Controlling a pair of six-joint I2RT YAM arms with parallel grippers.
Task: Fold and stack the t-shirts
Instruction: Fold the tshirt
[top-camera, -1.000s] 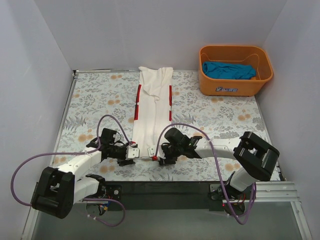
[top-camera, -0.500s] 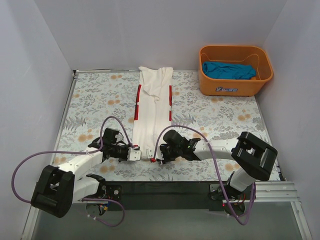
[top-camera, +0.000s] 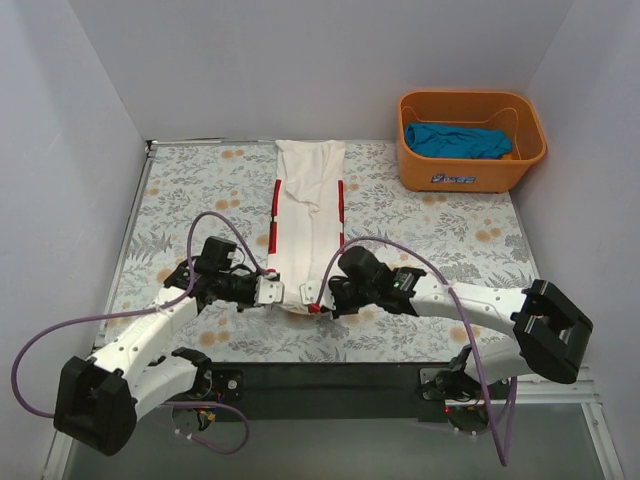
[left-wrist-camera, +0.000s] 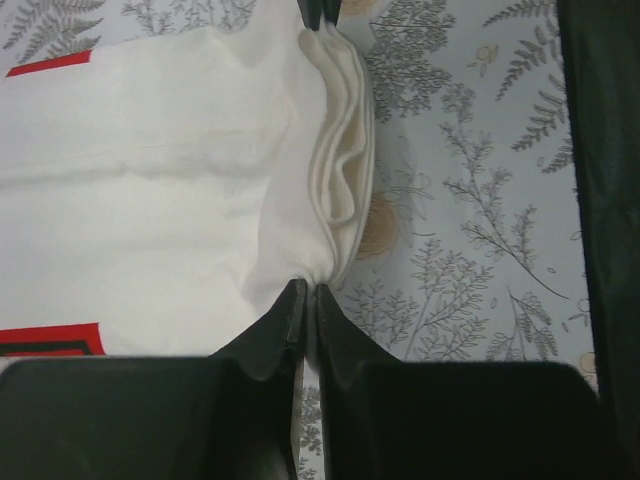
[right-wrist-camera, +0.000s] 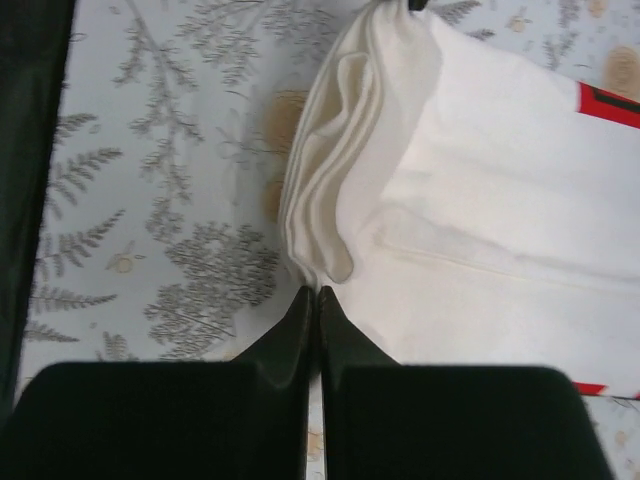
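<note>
Top external: left gripper (top-camera: 272, 291) and right gripper (top-camera: 316, 297), jaws pinching the shirt (top-camera: 305, 215) hem, sit further up-frame than before; fold begins.

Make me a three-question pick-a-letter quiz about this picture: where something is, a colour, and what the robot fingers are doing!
1. Where is the teal-blue cloth shirt? A in the orange plastic basket; B on the table; C under an arm.
2. The trim of the white cloth shirt is: A green; B red; C black.
3. The left fingers and right fingers are: A wide open; B pinching the white shirt; C holding the basket.
Answers: A, it lies in the basket; B, red strips edge it; B, both clamp its hem.
</note>
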